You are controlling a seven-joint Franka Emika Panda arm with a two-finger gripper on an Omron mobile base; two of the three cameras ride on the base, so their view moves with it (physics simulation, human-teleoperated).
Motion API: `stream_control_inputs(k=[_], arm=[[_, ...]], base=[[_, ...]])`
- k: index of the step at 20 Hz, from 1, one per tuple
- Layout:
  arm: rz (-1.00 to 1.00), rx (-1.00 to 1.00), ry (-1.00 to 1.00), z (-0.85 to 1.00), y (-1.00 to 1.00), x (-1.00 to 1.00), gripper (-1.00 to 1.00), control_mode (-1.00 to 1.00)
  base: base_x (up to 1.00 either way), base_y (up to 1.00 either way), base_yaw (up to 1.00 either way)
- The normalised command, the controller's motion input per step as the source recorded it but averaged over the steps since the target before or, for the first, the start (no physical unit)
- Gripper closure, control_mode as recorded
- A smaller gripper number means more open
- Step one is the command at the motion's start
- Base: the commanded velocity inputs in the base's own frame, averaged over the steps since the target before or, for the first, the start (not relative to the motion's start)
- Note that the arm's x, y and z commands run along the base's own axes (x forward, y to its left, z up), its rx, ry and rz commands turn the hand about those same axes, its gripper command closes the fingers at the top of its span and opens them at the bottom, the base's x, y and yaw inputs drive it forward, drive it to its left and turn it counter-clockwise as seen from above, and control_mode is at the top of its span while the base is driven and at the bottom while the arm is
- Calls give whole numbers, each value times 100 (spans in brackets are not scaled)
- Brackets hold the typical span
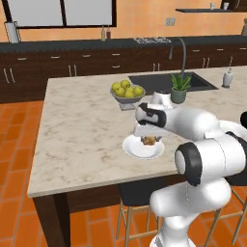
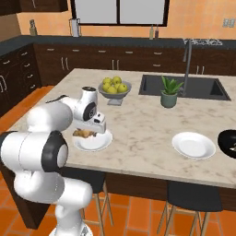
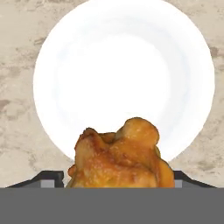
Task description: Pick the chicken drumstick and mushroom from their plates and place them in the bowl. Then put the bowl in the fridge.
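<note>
My gripper (image 1: 148, 137) hangs just over the near white plate (image 1: 137, 150) on the island, shut on the golden-brown chicken drumstick (image 1: 149, 141). In the hand view the drumstick (image 3: 118, 159) sits between the two dark fingertips (image 3: 49, 179), at the lower rim of the plate (image 3: 122, 65), whose middle is bare. From the right base the drumstick (image 2: 83, 133) hangs at the left edge of that plate (image 2: 97, 143). A second white plate (image 2: 193, 145) lies bare further right. The black bowl (image 2: 228, 143) is cut by the frame's right edge. A pale speck inside it is too small to name.
A grey footed bowl of yellow-green fruit (image 1: 127, 91) stands just behind the gripper. A potted plant (image 1: 179, 88), the sink (image 1: 169, 81) with its faucet and a soap dispenser (image 1: 227, 77) lie beyond. Stools (image 2: 184, 196) stand under the counter's near edge.
</note>
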Motion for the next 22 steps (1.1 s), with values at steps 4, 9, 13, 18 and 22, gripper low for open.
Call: stream_control_inputs(k=[4,9,13,18,22], arm=[[0,0,-7,79,0,-98,100,-100],[0,0,-8,56,0,-85,100,-100],[0,0,0,0,0,0,100,100],[0,0,0,0,0,0,100,100],[0,0,0,0,0,0,100,100]], base=[[0,0,0],[0,0,0],[-24,-55,0],[-43,-99,0],[-55,-100,0]])
